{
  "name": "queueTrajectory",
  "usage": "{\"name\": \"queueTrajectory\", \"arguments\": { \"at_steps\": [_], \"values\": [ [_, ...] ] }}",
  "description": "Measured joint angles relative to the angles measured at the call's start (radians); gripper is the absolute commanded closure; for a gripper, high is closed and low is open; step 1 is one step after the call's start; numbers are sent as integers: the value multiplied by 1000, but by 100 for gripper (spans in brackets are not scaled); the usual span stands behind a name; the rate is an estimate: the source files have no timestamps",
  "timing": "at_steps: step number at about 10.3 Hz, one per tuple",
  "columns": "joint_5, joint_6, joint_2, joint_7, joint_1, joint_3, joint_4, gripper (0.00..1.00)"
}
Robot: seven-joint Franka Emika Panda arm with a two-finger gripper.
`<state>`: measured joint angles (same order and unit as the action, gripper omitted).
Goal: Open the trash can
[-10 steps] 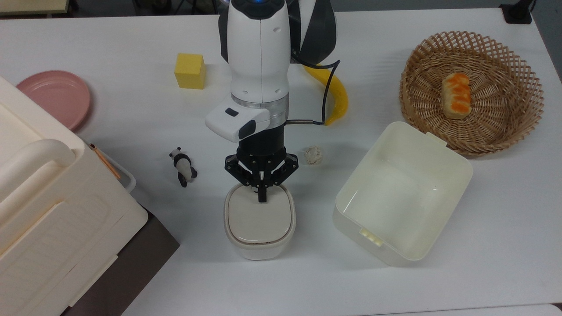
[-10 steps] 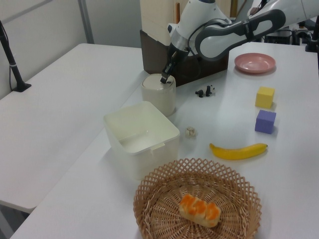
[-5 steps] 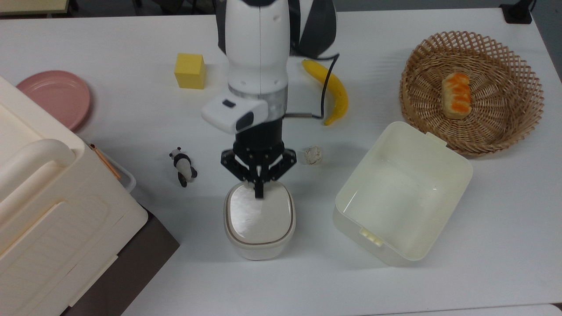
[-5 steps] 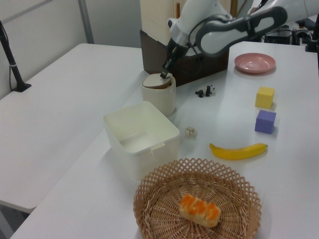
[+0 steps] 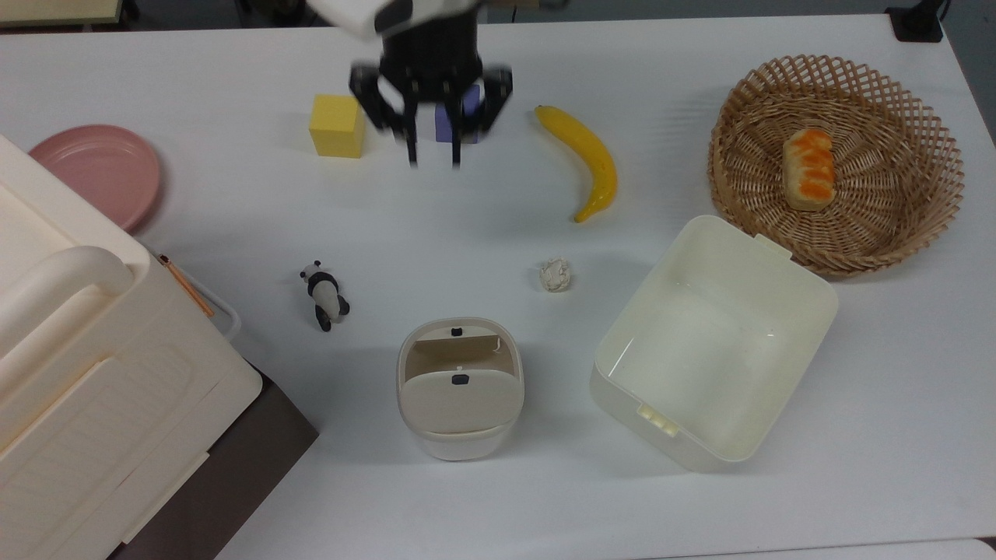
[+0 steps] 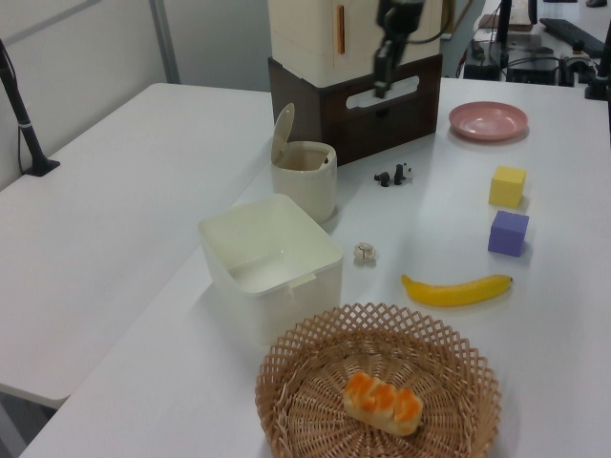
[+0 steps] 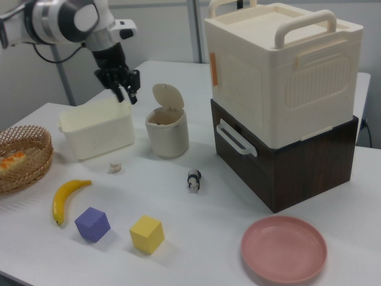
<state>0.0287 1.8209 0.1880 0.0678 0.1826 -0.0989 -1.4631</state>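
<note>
Hand [image 5: 433, 159] raised with fingers parted, trash can [image 5: 460, 387] lid upright, no legible writing

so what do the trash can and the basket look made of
Trash can: looks like smooth moulded plastic, cream body with a faint sheen and a matte beige-grey flip lid. Basket: tan woven lattice with open gaps, probably bamboo or rattan strips, unglossed.

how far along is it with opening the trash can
Done: the trash can has its lid flipped up, standing upright in the right view. In hand: nothing, the gripper is up and away with fingers apart and empty. Left: nothing visible.
</note>
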Motion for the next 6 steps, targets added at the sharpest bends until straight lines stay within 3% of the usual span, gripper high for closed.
{"name": "queueTrajectory", "arguments": {
  "at_steps": [3,6],
  "values": [
    [0,-142,-94,-12,-10,-4,-102,0],
    [0,-232,-130,-46,-13,-8,-125,0]
  ]
}}
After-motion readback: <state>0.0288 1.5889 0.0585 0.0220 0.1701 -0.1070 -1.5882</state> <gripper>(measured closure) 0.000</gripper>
